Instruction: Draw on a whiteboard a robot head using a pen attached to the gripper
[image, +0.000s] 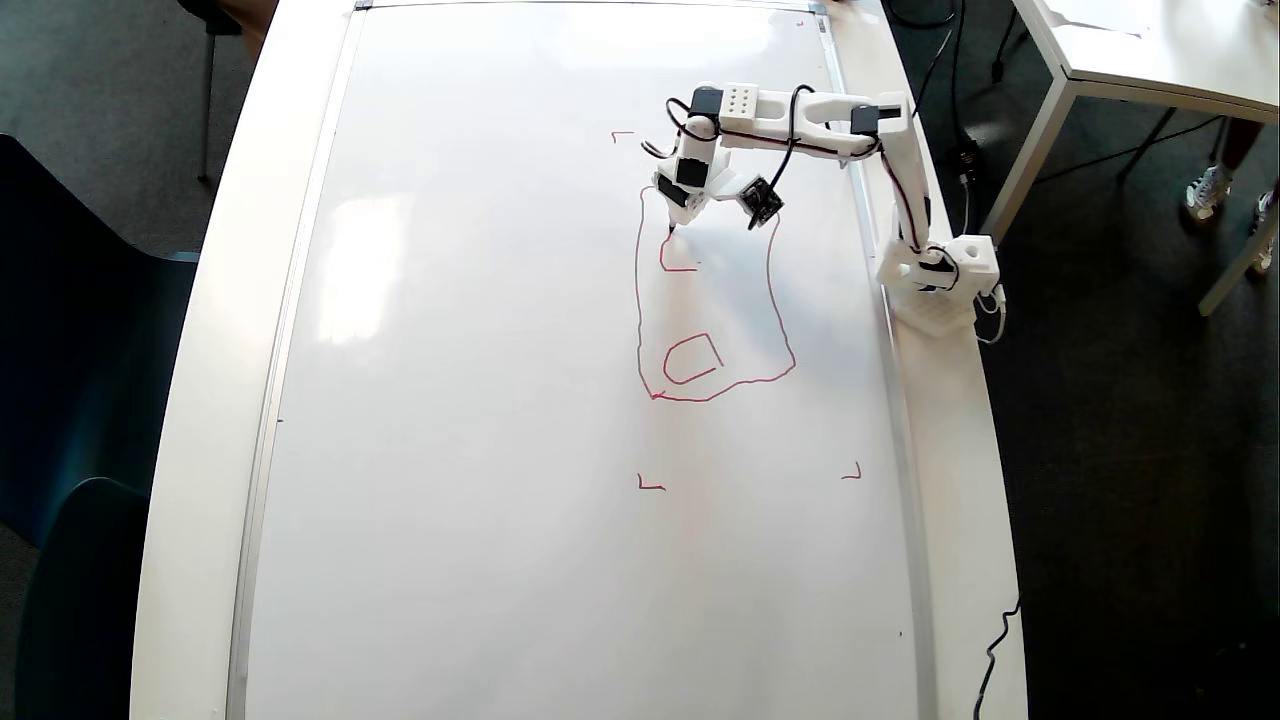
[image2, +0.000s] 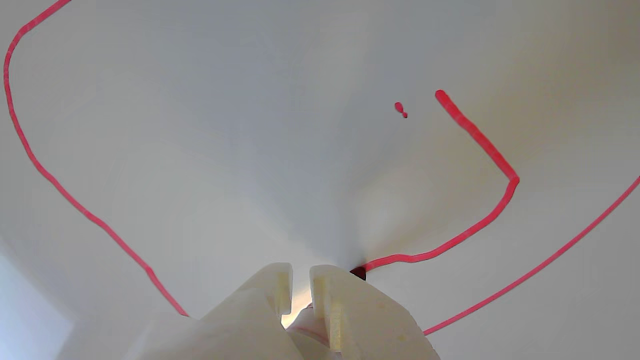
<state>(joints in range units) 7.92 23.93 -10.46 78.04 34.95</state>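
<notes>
The whiteboard (image: 480, 400) fills the overhead view, and its glossy surface (image2: 250, 125) fills the wrist view. The robot head (image: 640, 300) is a red wobbly outline, open at the top, with one small box (image: 692, 358) in its lower part and an L-shaped stroke (image: 668, 262) in its upper part. That stroke shows in the wrist view (image2: 492, 210). My gripper (image: 676, 215) (image2: 300, 285) is shut on the pen (image: 672, 228). The pen's tip (image2: 358, 273) touches the board at the end of the stroke.
Small red corner marks (image: 622, 133) (image: 650, 485) (image: 853, 473) sit around the drawing. The arm's base (image: 940, 290) stands on the white table edge at the right. Another table (image: 1150, 50) is at the top right, and dark chairs (image: 60, 400) are at the left.
</notes>
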